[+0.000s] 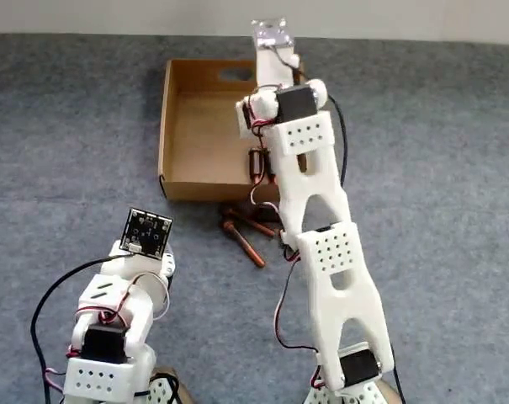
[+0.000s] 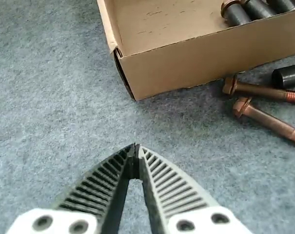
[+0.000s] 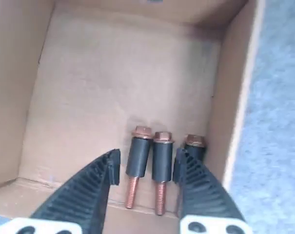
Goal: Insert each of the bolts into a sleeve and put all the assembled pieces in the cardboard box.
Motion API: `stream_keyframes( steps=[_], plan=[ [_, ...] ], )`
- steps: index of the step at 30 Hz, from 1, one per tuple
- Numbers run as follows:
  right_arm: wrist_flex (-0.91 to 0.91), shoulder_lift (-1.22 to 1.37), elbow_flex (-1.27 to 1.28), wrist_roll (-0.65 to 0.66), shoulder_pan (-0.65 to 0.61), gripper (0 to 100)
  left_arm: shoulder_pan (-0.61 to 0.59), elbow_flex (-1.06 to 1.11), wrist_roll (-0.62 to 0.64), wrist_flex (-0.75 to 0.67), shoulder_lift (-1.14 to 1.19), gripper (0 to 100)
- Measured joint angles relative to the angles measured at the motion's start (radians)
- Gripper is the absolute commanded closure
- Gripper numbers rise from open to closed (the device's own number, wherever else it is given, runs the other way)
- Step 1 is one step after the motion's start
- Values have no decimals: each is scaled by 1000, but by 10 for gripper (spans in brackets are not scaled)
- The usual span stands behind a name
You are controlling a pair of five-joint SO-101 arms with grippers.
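Observation:
The cardboard box (image 1: 177, 126) stands at the back of the grey carpet. In its front right corner lie three assembled pieces, copper bolts in black sleeves (image 3: 162, 156), side by side. My right gripper (image 3: 147, 163) hangs open just above them, holding nothing. Two loose copper bolts (image 2: 264, 90) (image 1: 244, 240) lie on the carpet in front of the box, with a lone black sleeve (image 2: 288, 75) beside them. My left gripper (image 2: 134, 156) is shut and empty, low over the carpet, short of the box's front left corner (image 2: 123, 63).
The right arm (image 1: 321, 210) stretches over the loose bolts and the box's front right part. The left arm (image 1: 119, 303) sits folded at the near left. Open carpet lies to the left of the box and at the far right.

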Motion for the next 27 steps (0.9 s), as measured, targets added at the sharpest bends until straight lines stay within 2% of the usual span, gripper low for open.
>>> stream_keyframes(
  steps=[4, 8, 18, 22, 27],
  plan=[
    [0, -140, 6, 0, 2, 829, 0, 0, 0, 0, 0, 987],
    [0, -387, 207, 0, 2, 829, 0, 0, 0, 0, 0, 987],
    [-54, -1091, 1254, 20, -2, 829, 0, 0, 0, 0, 0, 987],
    [-209, -1263, 1695, 51, -2, 829, 0, 0, 0, 0, 0, 987],
    [-496, -1384, 2167, 54, -2, 829, 0, 0, 0, 0, 0, 987]
  ],
)
